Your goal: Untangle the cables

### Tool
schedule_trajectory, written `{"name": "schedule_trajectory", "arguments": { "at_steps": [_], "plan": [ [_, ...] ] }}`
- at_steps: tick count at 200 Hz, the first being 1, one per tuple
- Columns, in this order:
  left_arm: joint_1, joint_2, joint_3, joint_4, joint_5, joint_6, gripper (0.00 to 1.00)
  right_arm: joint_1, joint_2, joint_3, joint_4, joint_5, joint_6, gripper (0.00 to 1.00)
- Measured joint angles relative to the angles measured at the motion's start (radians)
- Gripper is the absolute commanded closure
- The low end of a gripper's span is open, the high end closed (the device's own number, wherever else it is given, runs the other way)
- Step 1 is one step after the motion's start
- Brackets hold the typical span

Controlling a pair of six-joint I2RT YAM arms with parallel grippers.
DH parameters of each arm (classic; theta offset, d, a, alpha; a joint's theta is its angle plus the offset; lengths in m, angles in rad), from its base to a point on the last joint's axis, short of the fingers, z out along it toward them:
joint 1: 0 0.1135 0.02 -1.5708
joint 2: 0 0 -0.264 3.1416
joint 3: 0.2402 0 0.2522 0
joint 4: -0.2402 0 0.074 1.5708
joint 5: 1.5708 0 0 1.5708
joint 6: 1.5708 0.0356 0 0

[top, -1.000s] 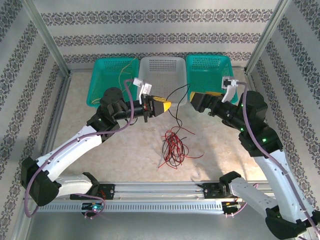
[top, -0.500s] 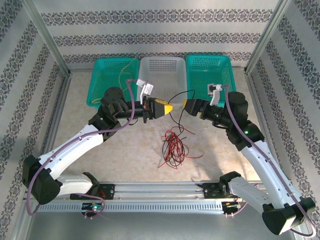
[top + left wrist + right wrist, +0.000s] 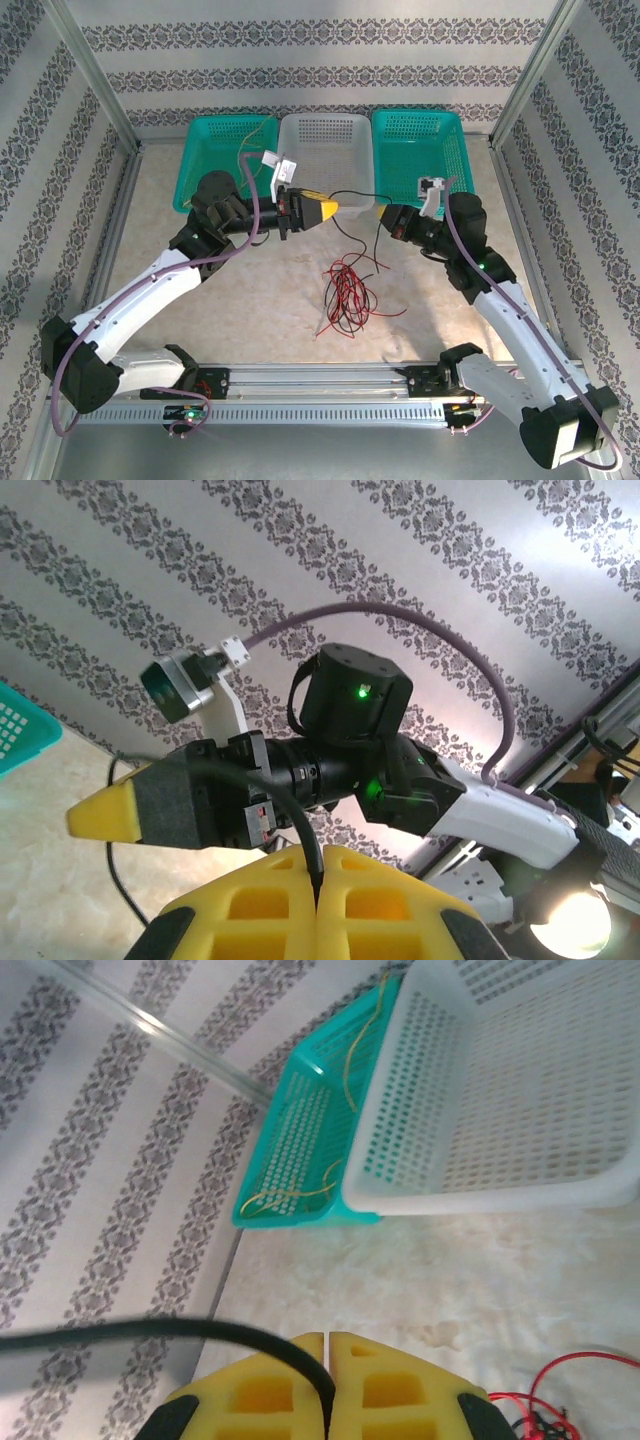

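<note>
step: draw black cable [image 3: 356, 193] out | my left gripper [image 3: 327, 208] clenched on it, my right gripper [image 3: 327, 1360] too, short span between | tangle [image 3: 346, 290] on counter [image 3: 250, 300] below | do: spread grippers slowly, lift, stop if red strands drag along

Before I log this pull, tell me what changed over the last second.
The right gripper swung in toward the left gripper, then closed on the black cable. The left gripper stayed shut on it, and the pile on the table stayed put.
</note>
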Motion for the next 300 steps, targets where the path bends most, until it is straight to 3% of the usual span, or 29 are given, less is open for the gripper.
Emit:
{"name": "schedule_trajectory", "arguments": {
  "at_steps": [49,71,91,110,197,291,300],
  "plan": [
    [0.053,-0.003,0.0,0.002,-0.012,-0.039,1.0,-0.038,-0.034,-0.024,0.018,-0.027,-0.003,1.0],
    [0.059,-0.003,0.0,0.004,-0.011,-0.055,1.0,-0.038,-0.034,-0.024,0.016,-0.029,-0.003,0.81],
    [0.07,-0.007,0.0,0.023,-0.011,-0.059,1.0,-0.044,-0.034,-0.026,-0.014,-0.002,-0.014,0.54],
    [0.092,-0.023,0.001,0.045,-0.015,-0.061,1.0,-0.054,-0.034,-0.027,-0.064,0.039,-0.032,0.45],
    [0.129,0.028,0.22,-0.098,-0.238,0.056,1.0,-0.057,-0.1,-0.036,-0.248,0.177,-0.084,0.37],
    [0.187,0.473,0.537,-0.148,-0.413,0.102,1.0,-0.009,-0.185,-0.062,-0.359,0.226,-0.098,0.37],
    [0.194,0.522,0.575,-0.152,-0.423,0.102,0.83,0.006,-0.187,-0.067,-0.363,0.232,-0.097,0.37]
  ]
}}
